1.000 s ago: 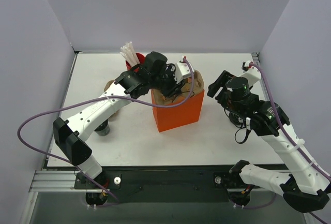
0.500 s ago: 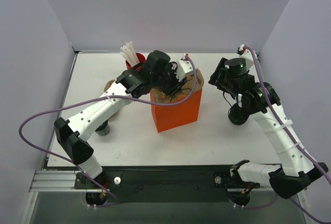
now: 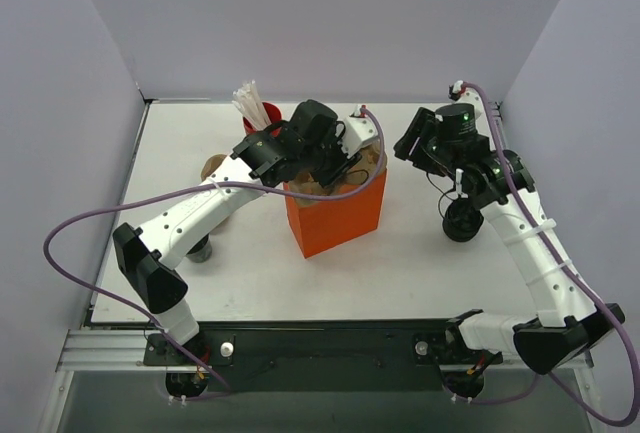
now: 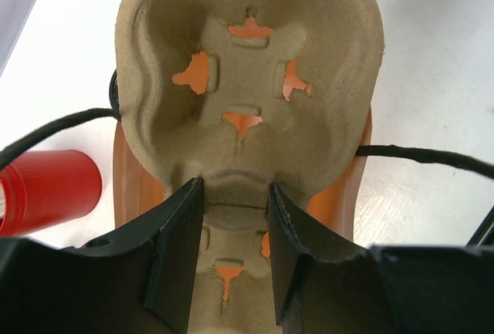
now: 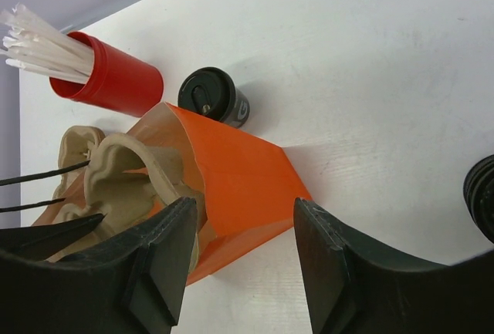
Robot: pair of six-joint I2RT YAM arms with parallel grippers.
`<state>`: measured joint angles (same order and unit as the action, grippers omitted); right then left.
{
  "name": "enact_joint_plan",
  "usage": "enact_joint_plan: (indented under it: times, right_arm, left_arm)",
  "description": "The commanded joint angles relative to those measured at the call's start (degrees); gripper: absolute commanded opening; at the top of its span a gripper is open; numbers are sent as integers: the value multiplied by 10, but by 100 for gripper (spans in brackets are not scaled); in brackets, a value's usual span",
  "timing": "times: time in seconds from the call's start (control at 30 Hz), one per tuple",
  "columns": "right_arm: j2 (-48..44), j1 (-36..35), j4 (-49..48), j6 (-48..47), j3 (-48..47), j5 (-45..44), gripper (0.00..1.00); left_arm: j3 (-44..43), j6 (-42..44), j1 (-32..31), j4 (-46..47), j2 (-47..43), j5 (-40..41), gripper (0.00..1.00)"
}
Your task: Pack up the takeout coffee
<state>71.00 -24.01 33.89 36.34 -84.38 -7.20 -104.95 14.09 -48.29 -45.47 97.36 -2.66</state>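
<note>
Nearest me, a stack of round black lids (image 3: 462,223) stands on the white tabletop (image 3: 260,278) to the right of the orange paper bag (image 3: 340,218). A small grey cup (image 5: 210,96) with a dark lid stands to the bag's left, partly under my left arm, and both are outside the bag. At the bag's open mouth my left pincer (image 4: 231,187) is clenched on the middle ridge of the brown moulded-pulp cup carrier (image 4: 247,33), my right pincer (image 5: 243,207) hangs released just beside the bag's right rim, and farthest back stands the red cup (image 5: 116,83) of white sticks (image 5: 38,41).
</note>
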Motion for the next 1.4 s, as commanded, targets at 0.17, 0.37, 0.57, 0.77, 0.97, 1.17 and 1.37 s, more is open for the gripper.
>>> enact_joint_plan:
  times: [0.17,0.37,0.57,0.77,0.97,1.17,1.37]
  right_arm:
    - [55,16,-26,-18,-25,65,52]
    - [69,16,-62,-25,-11,114,48]
    - [66,16,-74,-57,2,144,47]
    - [66,16,-75,-67,4,136,46]
    - [69,17,-76,-79,-1,140,46]
    - [69,16,-93,-108,2,157,45]
    - [83,17,-118,-146,3,219,46]
  left_arm:
    - [-23,-29,-3,-31,16,61,31]
    - [-29,-33,-3,-38,24,77,31]
    - [-28,-49,-3,-44,22,86,31]
    - [-44,-63,-2,-61,28,104,31]
    - [-50,-71,-3,-80,21,114,31]
    - [-46,-78,-3,-95,16,121,30]
    - [-55,-82,-3,-102,15,125,30]
